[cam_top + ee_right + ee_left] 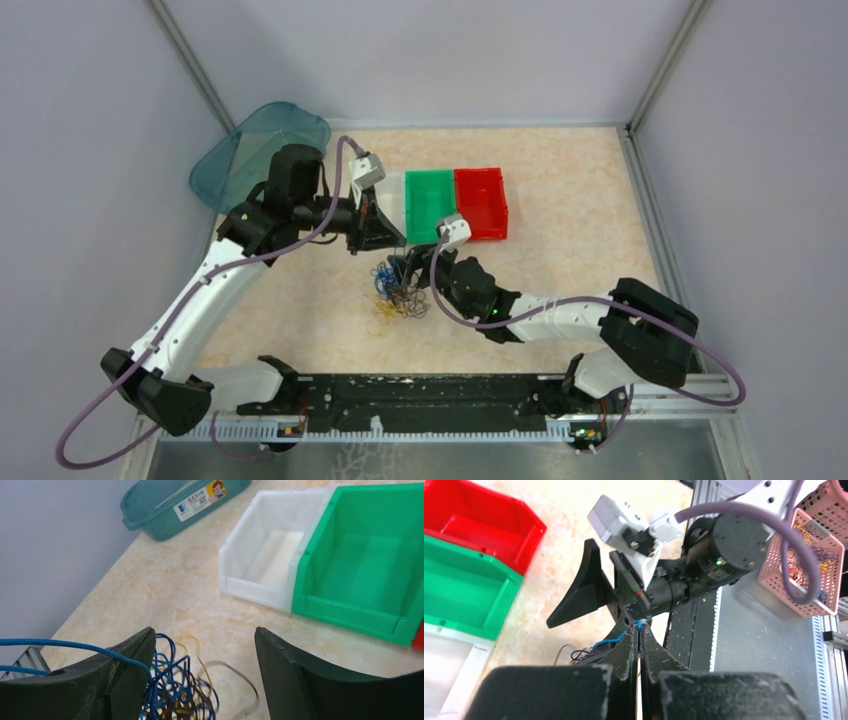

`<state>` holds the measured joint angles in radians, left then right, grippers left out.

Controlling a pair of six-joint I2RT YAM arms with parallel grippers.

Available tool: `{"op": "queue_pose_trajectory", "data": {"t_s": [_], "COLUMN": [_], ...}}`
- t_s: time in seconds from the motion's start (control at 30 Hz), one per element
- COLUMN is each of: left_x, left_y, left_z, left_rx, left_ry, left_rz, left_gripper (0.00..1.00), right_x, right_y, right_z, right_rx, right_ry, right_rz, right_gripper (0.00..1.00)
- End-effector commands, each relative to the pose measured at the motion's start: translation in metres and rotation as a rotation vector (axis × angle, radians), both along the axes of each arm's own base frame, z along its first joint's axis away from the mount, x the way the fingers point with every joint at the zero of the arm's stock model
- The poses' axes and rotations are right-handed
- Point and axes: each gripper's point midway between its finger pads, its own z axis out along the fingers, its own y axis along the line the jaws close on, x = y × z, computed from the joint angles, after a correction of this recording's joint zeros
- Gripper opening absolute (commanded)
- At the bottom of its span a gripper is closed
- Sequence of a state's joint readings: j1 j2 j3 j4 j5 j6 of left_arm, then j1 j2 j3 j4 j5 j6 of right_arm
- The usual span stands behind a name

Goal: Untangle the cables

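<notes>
The cables [395, 295] are a tangle of thin blue, yellow and dark wires held up off the table in front of the bins. My left gripper [380, 243] hangs well above the tangle's far edge. In the left wrist view it [640, 626] is shut on a blue wire [609, 639] pinched at its tips. My right gripper [412, 268] is open at the tangle's right side. In the right wrist view its jaws [202, 632] stand wide apart over the tangle [177, 690]. A taut blue strand [60, 643] crosses its left finger [125, 665].
White [392, 195], green [430, 205] and red [481, 203] bins stand in a row behind the tangle. A teal basin [255, 150] sits at the far left. A pink basket [809, 555] of wires shows beyond the table's near edge.
</notes>
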<state>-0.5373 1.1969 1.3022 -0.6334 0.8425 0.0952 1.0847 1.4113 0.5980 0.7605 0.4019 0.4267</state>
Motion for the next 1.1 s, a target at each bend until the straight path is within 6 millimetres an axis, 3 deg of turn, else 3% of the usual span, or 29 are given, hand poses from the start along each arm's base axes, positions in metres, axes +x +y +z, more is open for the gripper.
{"op": "queue_pose_trajectory", "data": {"t_s": [0.0,0.4,0.73,0.93,1.07], "left_x": [-0.015,-0.018,-0.012,-0.012,-0.004], "left_y": [-0.006,-0.001,0.002,0.002,0.007], "left_z": [0.04,0.109,0.149,0.162,0.188], "left_rx": [-0.079,-0.145,-0.184,-0.203,-0.224], "left_ry": [-0.023,-0.17,-0.279,-0.317,-0.418], "left_rz": [-0.067,-0.052,-0.01,-0.01,0.042], "left_gripper": [0.0,0.0,0.0,0.0,0.0], "right_x": [0.007,0.005,0.0,-0.006,-0.008], "right_y": [-0.006,-0.043,-0.06,-0.071,-0.078], "right_z": [0.014,-0.025,-0.046,-0.056,-0.062], "right_rx": [0.081,0.035,0.002,-0.005,-0.012], "right_ry": [-0.025,0.029,0.065,0.079,0.087], "right_rz": [-0.073,-0.182,-0.213,-0.212,-0.227], "right_gripper": [0.73,0.73,0.73,0.73,0.73]}}
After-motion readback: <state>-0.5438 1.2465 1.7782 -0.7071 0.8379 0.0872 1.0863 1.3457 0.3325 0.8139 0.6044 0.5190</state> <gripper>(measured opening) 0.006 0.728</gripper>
